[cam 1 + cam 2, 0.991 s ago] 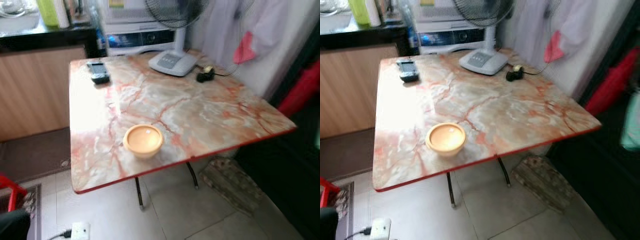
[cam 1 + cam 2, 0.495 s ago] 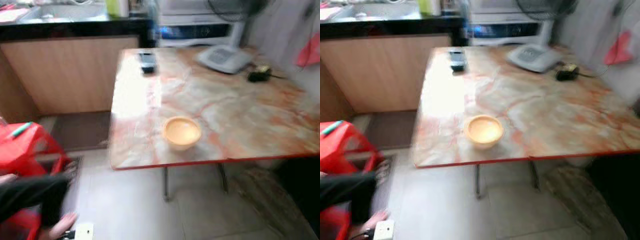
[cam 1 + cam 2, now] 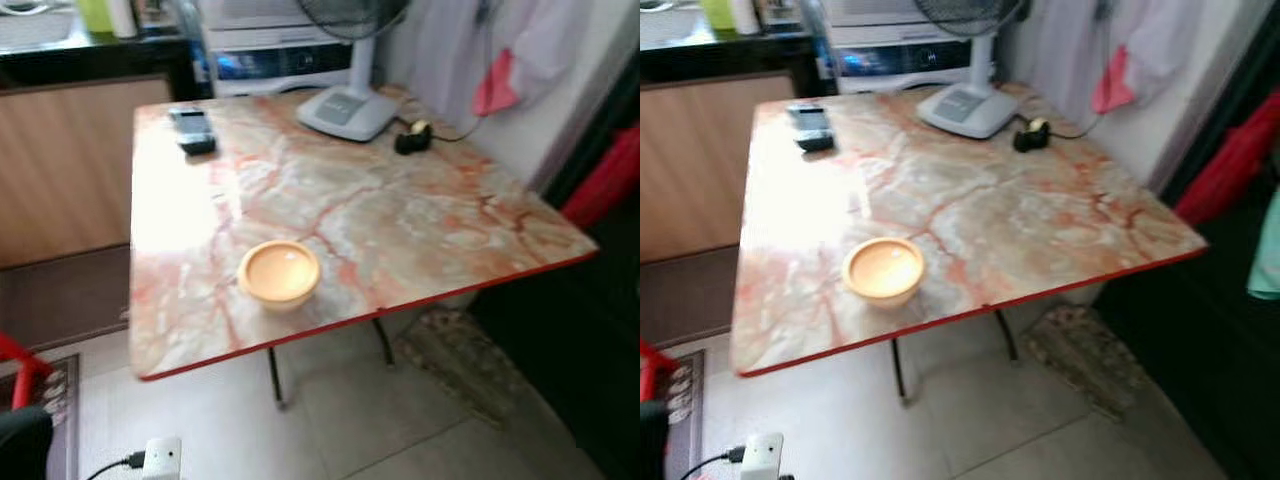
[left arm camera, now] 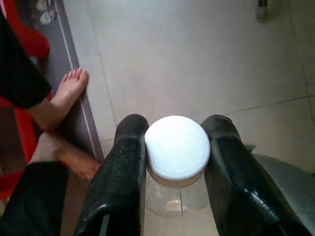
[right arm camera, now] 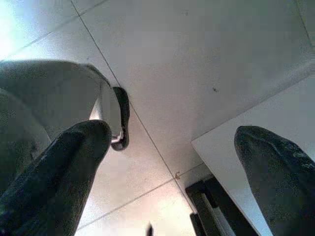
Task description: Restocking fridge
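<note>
A: What's different from half a second back?

B: The head camera has swung right again; the marble table [image 3: 400, 220] sits square in view, the red stool nearly gone at the left edge.

A: And the bottle?

B: The left gripper [image 4: 177, 147] is clamped on the clear bottle [image 4: 174, 196], one black finger on each side of its white cap [image 4: 177, 146], above the tiled floor [image 4: 197, 59], near a person's bare feet [image 4: 61, 98].

A: The other one?

B: The right gripper [image 5: 172, 147] has its fingers spread wide, holding nothing.

A: On the table?

B: A yellow bowl [image 3: 279, 272] near the front edge.
</note>
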